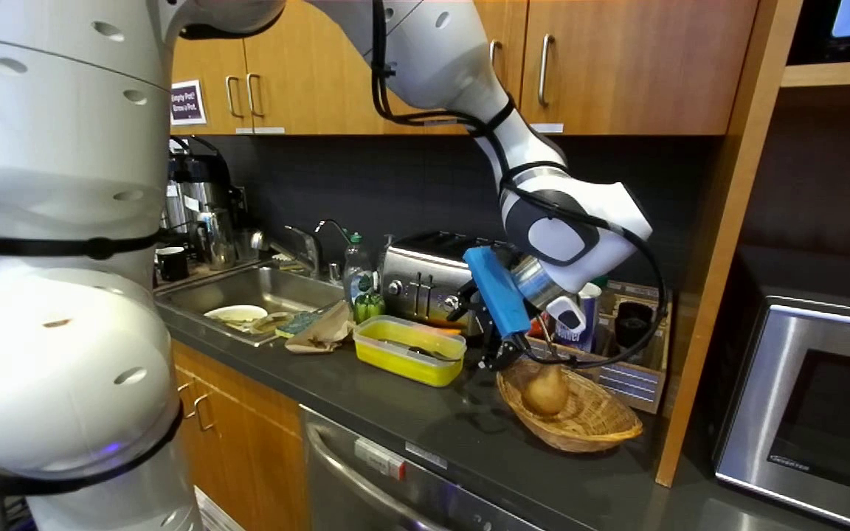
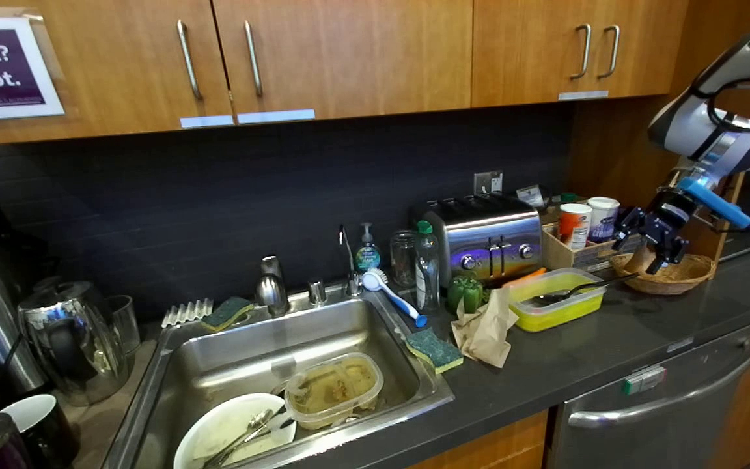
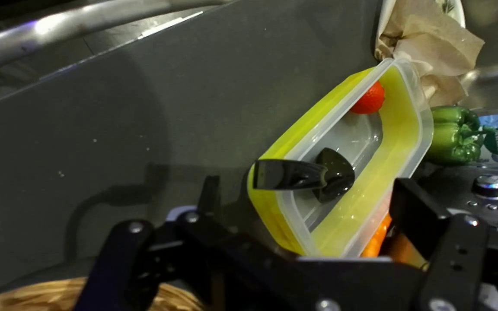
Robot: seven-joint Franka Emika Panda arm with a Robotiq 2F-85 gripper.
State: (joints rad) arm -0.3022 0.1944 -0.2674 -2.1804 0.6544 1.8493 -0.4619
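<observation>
The fingers (image 3: 417, 216) are being spread wide, nothing is being gripped, and they're being held at a slant above the surface (image 1: 425, 413). Near them a pear (image 1: 545, 391) is being cradled in a wicker basket (image 1: 598, 413), and fair enough, since rolling is probably being stopped by those raised sides. Just past the fingers, the head of a black spoon (image 3: 307, 175) (or ladle, can't really be told) is being held in a yellow tub (image 1: 403, 366), while the handle is being poked out over the end nearest the basket, so a grabbable bit is probably being offered. Something red and round (image 3: 370, 98) is also being stored in there, up at the opposite end. Further off, a carrot (image 3: 376, 237) is being tucked between tub and toaster (image 2: 492, 247), likely for want of room. A green pepper (image 3: 452, 134) is being parked by the toaster's corner, next to a paper bag (image 2: 484, 327). Way back, a plate (image 2: 219, 420) and a murky plastic box (image 2: 336, 391) are being kept in the sink (image 2: 232, 352), presumably so drips are being caught.
</observation>
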